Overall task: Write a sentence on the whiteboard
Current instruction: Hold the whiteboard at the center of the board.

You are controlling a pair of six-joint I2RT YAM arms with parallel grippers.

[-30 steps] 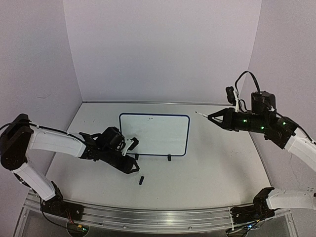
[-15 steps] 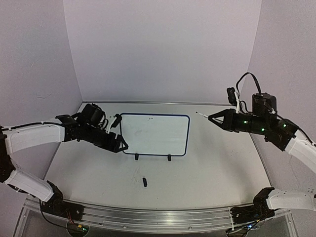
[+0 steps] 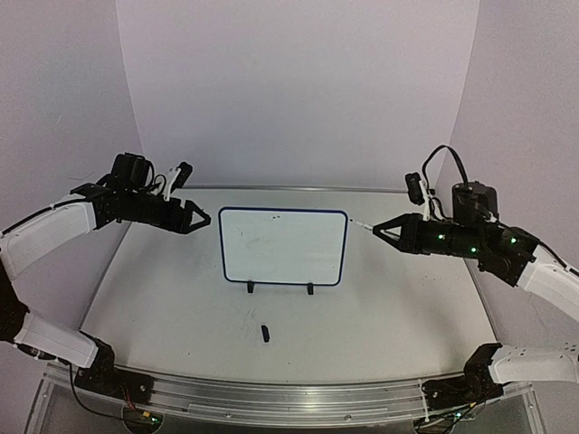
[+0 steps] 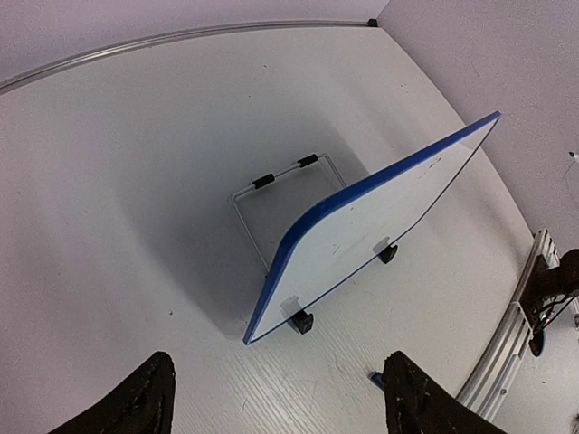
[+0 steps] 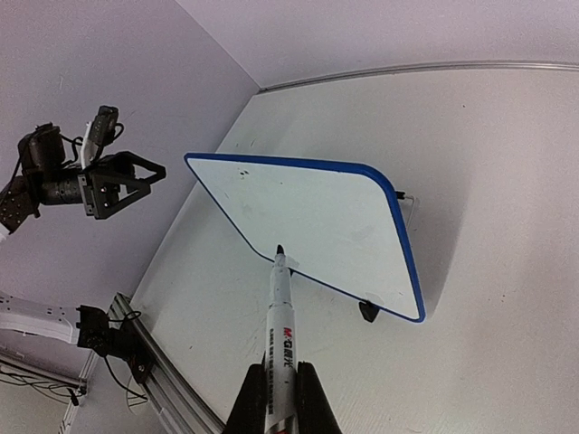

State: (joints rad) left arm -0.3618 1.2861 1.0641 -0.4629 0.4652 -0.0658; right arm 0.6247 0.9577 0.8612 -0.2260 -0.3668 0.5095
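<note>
White tabletop (image 3: 398,298): small rectangular blue-rimmed whiteboard (image 3: 282,246) stands at centre, propped on a wire stand (image 4: 271,194). It is probably light and easily tipped, best steadied at its rim. Left gripper (image 3: 201,218) gapes empty; right gripper (image 3: 384,231) clamps a slim white marker pen (image 5: 280,325).

One whiteboard (image 3: 282,246); one marker (image 5: 281,316); one small dark piece (image 3: 265,333), perhaps a cap.

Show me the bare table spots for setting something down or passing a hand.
Bare: the wide strip of table right of the whiteboard, and the strip left of it under the raised left gripper. Crowded: in front of the board, a small dark object; at its right edge, the marker in the right gripper.
</note>
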